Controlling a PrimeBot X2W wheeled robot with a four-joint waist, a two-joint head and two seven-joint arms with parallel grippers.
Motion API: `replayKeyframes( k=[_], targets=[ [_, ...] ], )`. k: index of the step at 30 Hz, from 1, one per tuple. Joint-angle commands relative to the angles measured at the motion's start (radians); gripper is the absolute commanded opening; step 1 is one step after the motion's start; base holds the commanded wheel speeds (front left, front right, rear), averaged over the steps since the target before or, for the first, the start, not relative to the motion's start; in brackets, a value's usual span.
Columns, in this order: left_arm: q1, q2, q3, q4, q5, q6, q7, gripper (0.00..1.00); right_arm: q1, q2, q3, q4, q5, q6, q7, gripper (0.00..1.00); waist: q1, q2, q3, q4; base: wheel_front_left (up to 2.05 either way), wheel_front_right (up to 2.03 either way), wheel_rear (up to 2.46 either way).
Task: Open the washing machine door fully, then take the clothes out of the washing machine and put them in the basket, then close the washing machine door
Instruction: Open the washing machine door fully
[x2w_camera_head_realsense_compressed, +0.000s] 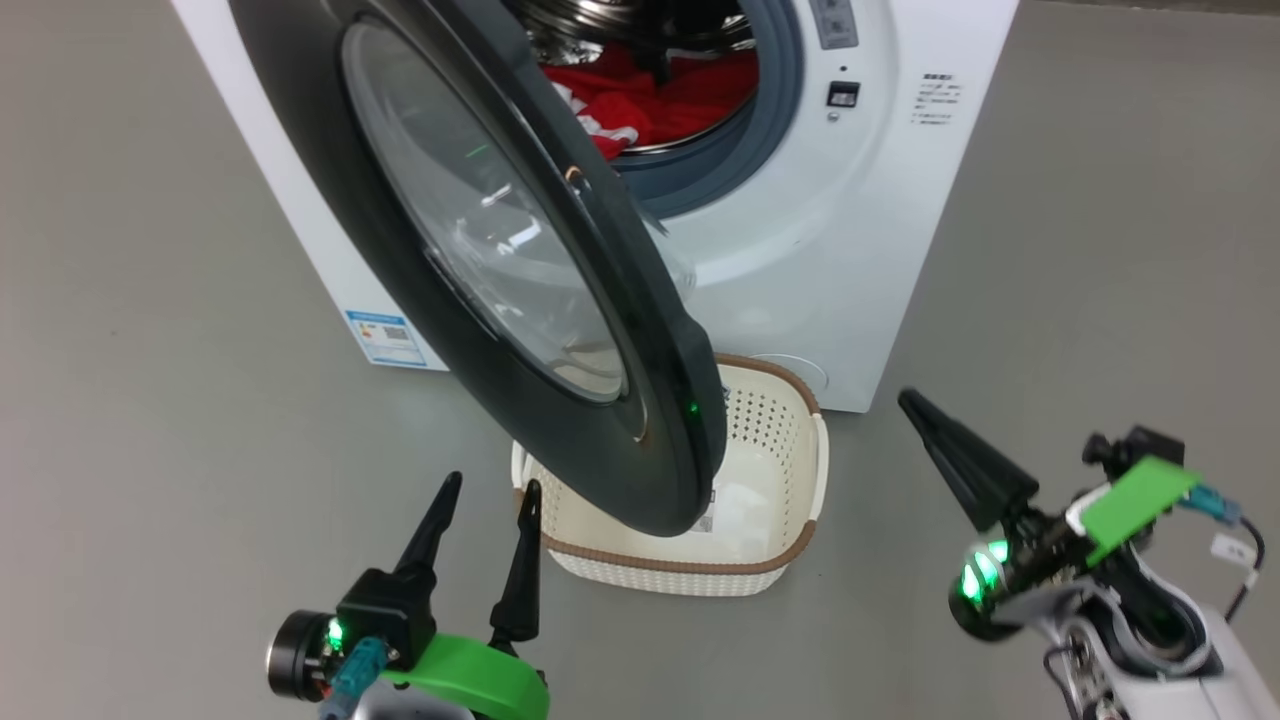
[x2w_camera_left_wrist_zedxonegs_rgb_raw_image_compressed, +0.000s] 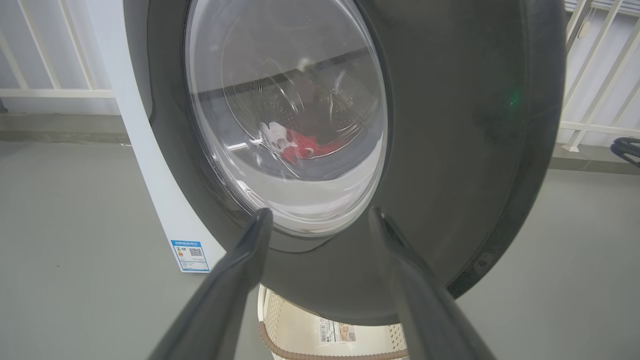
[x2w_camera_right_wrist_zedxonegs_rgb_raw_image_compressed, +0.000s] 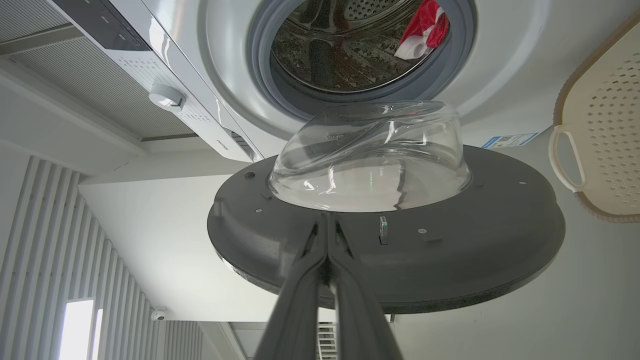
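One washing machine door (x2w_camera_head_realsense_compressed: 480, 250) stands swung out at frame centre, overlapping the basket (x2w_camera_head_realsense_compressed: 680, 565) on the floor below it. Red clothes (x2w_camera_head_realsense_compressed: 660, 105) lie in the washing machine (x2w_camera_head_realsense_compressed: 850, 250) drum, top centre. Left gripper (x2w_camera_head_realsense_compressed: 494, 483) is lower left, fingers spread, empty. Right gripper (x2w_camera_head_realsense_compressed: 908, 400) is lower right, pinched closed, empty.

Door (x2w_camera_head_realsense_compressed: 480, 230) rim glossy blk plastic w/ clear glass; basket (x2w_camera_head_realsense_compressed: 770, 430) perforated matt plastic; clothes (x2w_camera_head_realsense_compressed: 690, 100) soft cloth.
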Motion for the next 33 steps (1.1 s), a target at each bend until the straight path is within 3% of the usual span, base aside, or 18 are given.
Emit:
replayKeyframes(
  k=[1, 2, 5, 6, 7, 8, 21, 28, 33],
  targets=[
    [-0.004, 0.011, 0.04, -0.016, 0.007, -0.009, -0.008, 1.0, 0.037, 0.006, 0.013, -0.068, -0.018, 0.004, -0.018, 0.0, 0.0, 0.0, -0.005, -0.018, 0.0, 0.0, 0.0],
    [-0.004, 0.011, 0.042, -0.015, 0.005, -0.009, -0.008, 1.0, 0.061, 0.006, 0.015, -0.087, -0.03, 0.004, -0.031, 0.16, 0.0, 0.0, -0.006, -0.022, 0.0, 0.0, 0.0],
    [-0.004, 0.011, 0.042, -0.007, 0.003, -0.011, -0.008, 1.0, 0.129, 0.006, 0.022, -0.137, -0.048, 0.004, -0.078, 0.47, 0.0, 0.0, -0.013, -0.028, 0.0, 0.0, 0.0],
    [-0.004, 0.011, 0.042, -0.007, 0.003, -0.011, -0.008, 1.0, 0.129, 0.006, 0.022, -0.137, -0.048, 0.004, -0.078, 0.47, 0.0, 0.0, -0.013, -0.028, 0.0, 0.0, 0.0],
    [-0.003, 0.011, 0.043, -0.004, 0.002, -0.011, -0.008, 1.0, 0.151, 0.006, 0.024, -0.155, -0.047, 0.004, -0.093, 0.81, 0.0, 0.0, -0.015, -0.03, 0.0, 0.0, 0.0],
    [-0.003, 0.011, 0.045, -0.001, 0.002, -0.011, -0.008, 1.0, 0.173, 0.006, 0.028, -0.175, -0.048, 0.004, -0.105, 1.0, 0.0, 0.0, -0.016, -0.032, 0.0, 0.0, 0.0],
    [0.005, 0.011, 0.068, 0.006, 0.009, -0.015, -0.008, 1.0, 0.353, 0.007, 0.049, -0.294, -0.137, 0.004, -0.317, 1.0, 0.0, 0.0, -0.031, -0.081, 0.0, 0.0, 0.0],
    [0.013, 0.011, 0.079, 0.008, 0.02, -0.022, -0.008, 1.0, 0.338, -0.015, 0.021, -0.33, -0.411, 0.004, -0.565, 1.0, 0.0, 0.0, -0.037, -0.099, 0.0, 0.0, 0.0],
    [0.018, 0.011, 0.085, 0.01, 0.025, -0.027, -0.008, 1.0, 0.319, -0.088, 0.059, -0.327, -0.702, 0.004, -0.752, 1.0, 0.0, 0.0, -0.042, -0.103, 0.0, 0.0, 0.0]
  ],
)
